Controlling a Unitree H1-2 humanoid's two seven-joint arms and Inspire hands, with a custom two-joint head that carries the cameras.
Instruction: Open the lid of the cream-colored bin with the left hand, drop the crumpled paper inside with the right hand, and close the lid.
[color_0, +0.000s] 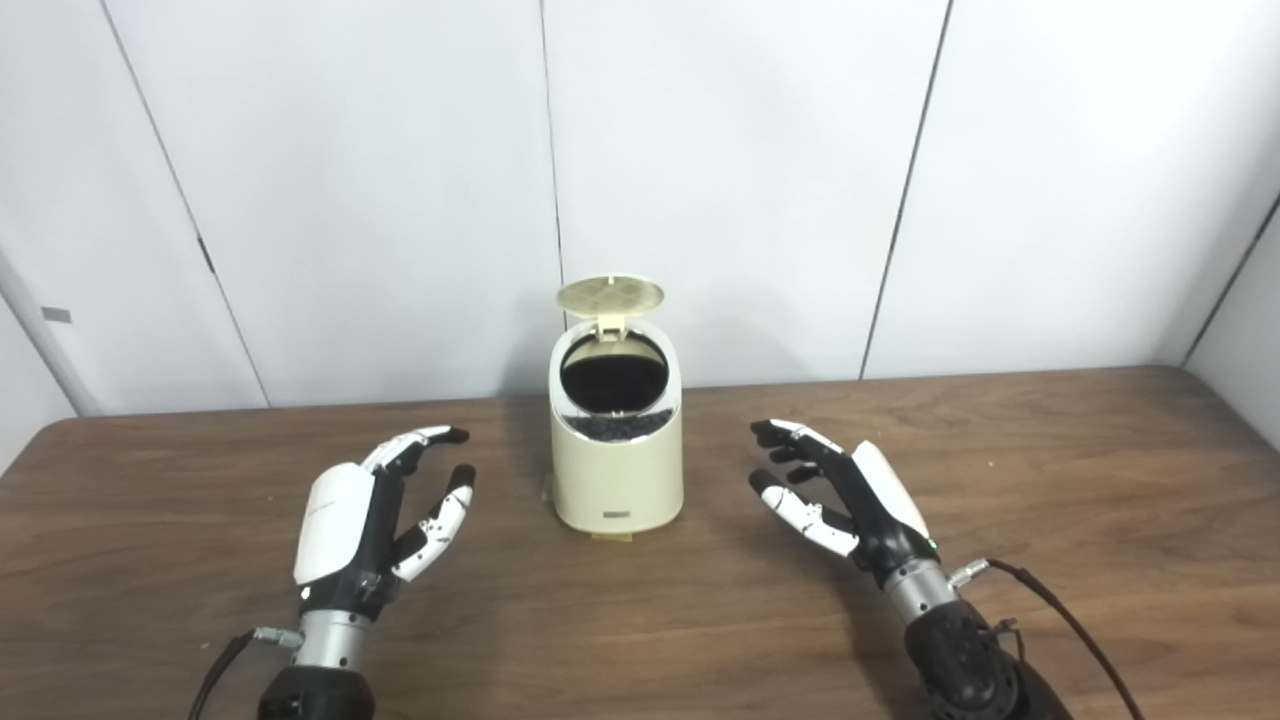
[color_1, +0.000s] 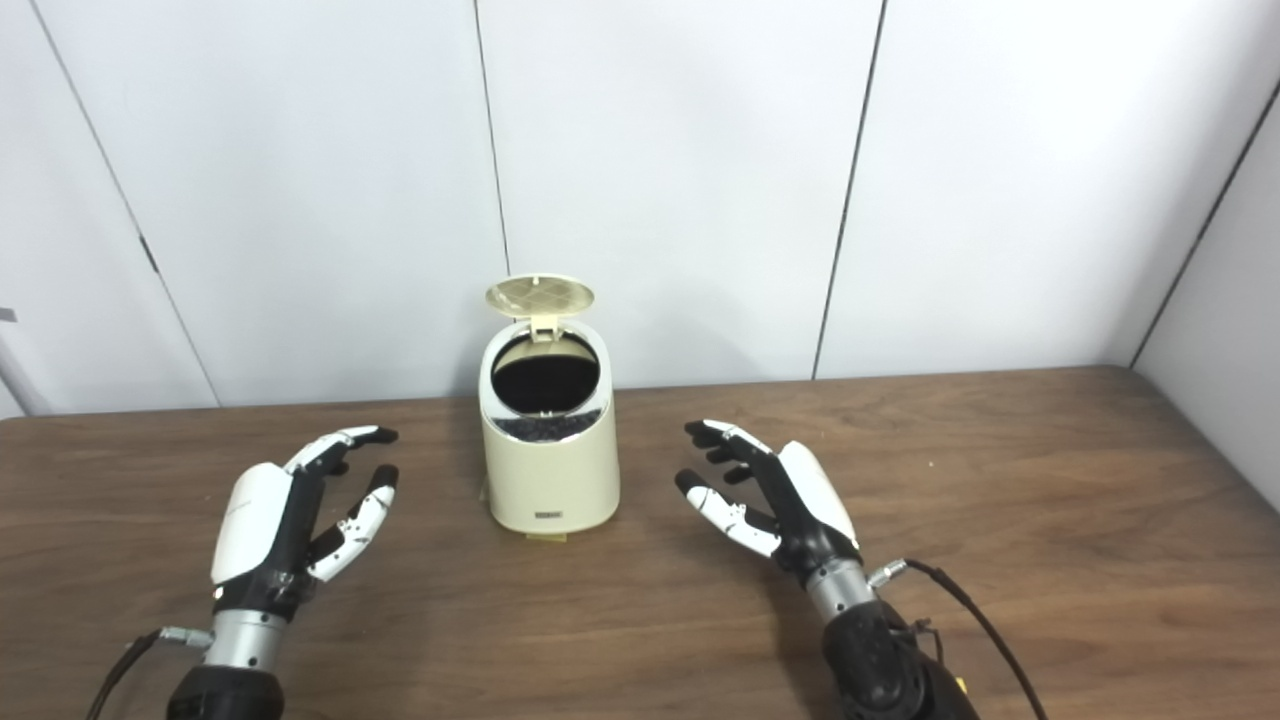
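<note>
The cream-colored bin (color_0: 616, 460) stands upright at the middle of the wooden table. Its round lid (color_0: 610, 293) is swung up on the rear hinge, and the mouth below shows a dark inside. My left hand (color_0: 375, 515) hovers to the bin's left, open, fingers spread, palm facing the bin. My right hand (color_0: 840, 495) hovers to the bin's right, also open with nothing in it. Neither hand touches the bin. No crumpled paper shows in either view.
The brown wooden table (color_0: 1050, 480) runs to a white panelled wall (color_0: 750, 180) just behind the bin. A black cable (color_0: 1060, 610) trails from my right wrist.
</note>
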